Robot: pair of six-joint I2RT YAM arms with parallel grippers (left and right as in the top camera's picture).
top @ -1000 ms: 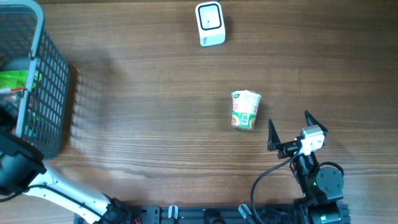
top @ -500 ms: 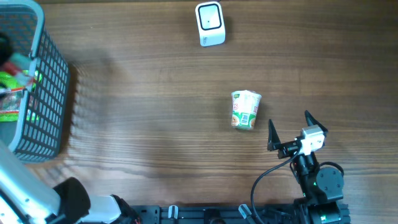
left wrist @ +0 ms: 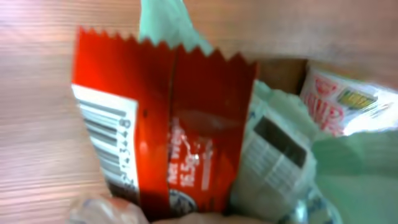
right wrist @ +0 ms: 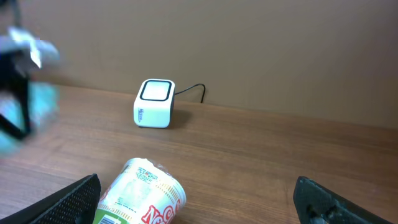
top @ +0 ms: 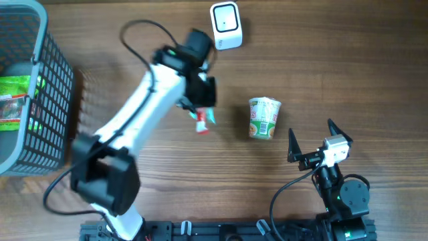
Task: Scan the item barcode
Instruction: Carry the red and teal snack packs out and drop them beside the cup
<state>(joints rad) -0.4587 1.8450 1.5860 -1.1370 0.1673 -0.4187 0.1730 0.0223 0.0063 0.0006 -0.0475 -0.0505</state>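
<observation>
The left fingers [top: 199, 112] are clamped on a red packet [left wrist: 168, 124], which hangs from them above the desk [top: 334, 60], short of the white scanner [top: 225, 25] and left of a cup of noodles [top: 263, 118] lying on its side. The right fingers [top: 309, 134] stand wide apart and hold nothing, well above the middle of the desk, just beside the cup but not touching it.

By my reading the task is about midway. The picking up of this packet is done: the packet is out of the grey basket [top: 47, 87], where other green-wrapped goods lie, and it is near the scanner. The scan itself looks not yet done. In the overhead view the packet sits short of the scanner, not over its window. In the left wrist view the barcode [left wrist: 109, 146] runs down the packet's left edge, on the side turned towards that camera, so it probably has to be turned to meet the scanner's face.

What comes next, then: set the packet down on the desk left of the cup, then go back to the basket. Whether the cup has had its own scan, the pictures do not tell
</observation>
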